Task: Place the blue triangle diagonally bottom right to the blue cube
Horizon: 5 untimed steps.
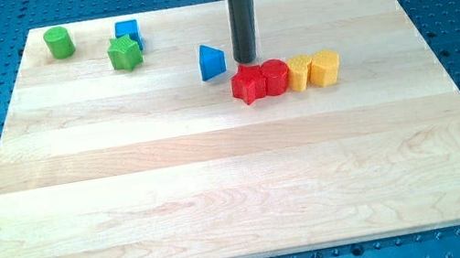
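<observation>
Our rod's tip [246,60] resting on the bench [219,177] just right of the blue triangle [211,62], no gripper for us to judge, blue cube [127,31] well up-left of that triangle, red blocks [259,81] just below-right of it

Your tip [246,60] stands just right of the blue triangle [211,62], above a red block [248,84]; the blue cube [128,31] sits toward the view's upper left.
</observation>
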Tool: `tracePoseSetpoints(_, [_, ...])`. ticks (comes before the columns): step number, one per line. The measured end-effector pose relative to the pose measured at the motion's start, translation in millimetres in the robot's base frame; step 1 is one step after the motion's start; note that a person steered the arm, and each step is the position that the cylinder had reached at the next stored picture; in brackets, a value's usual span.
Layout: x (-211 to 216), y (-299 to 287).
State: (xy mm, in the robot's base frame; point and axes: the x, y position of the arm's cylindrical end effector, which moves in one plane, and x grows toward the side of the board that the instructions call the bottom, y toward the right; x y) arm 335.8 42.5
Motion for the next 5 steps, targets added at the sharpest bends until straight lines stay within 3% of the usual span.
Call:
tracePoseSetpoints(2, [34,-22])
tracePoseSetpoints(5, [32,-103])
